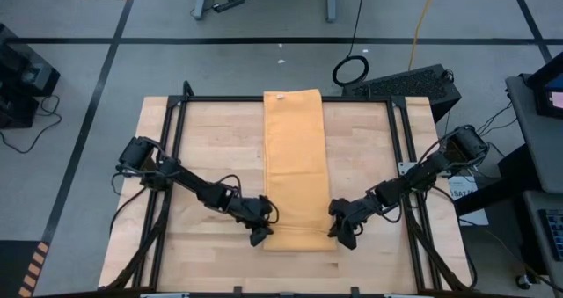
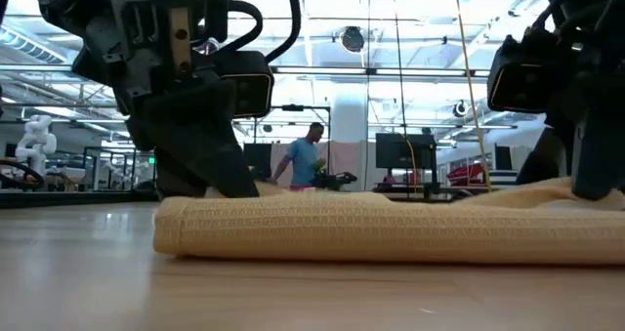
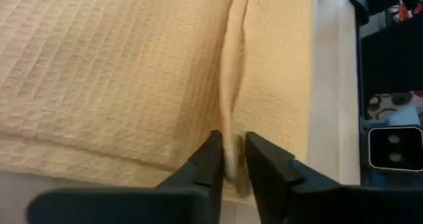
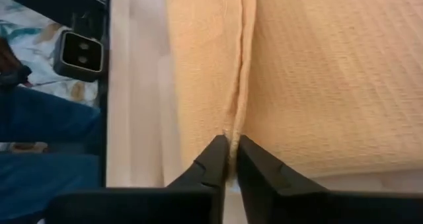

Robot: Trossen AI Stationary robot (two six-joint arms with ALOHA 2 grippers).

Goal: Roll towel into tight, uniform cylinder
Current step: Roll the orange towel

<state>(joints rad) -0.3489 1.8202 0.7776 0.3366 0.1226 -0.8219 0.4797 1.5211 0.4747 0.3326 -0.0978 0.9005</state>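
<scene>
The mustard-yellow towel point(image 1: 295, 166) lies as a long strip on the wooden table, running from the far edge to near the front edge, with its white label point(image 1: 281, 96) at the far end. Its near end point(image 2: 391, 228) is turned over into a low, thick roll lying on the table. My left gripper point(image 1: 262, 232) is at the left side of that near end and my right gripper point(image 1: 339, 232) is at its right side. Both are shut on the towel. My left gripper pinches a raised ridge of cloth point(image 3: 229, 154) between its two fingers, at the towel's left side edge near the near end. The fingers come low from the table's left and lie along the ridge. The cloth rests on the table. My right gripper pinches the edge of the turned-over cloth point(image 4: 230, 137) between its two fingers, at the towel's right side edge near the near end. The fingers come low from the table's right and lie along the seam. The cloth rests on the table.
A black frame point(image 1: 290, 98) runs around the table top, with rails at the left point(image 1: 167, 157) and right point(image 1: 406, 157). Bare wood lies on both sides of the towel. A small camera point(image 3: 390, 148) stands at the near edge. A person point(image 2: 305, 160) stands far off in the room.
</scene>
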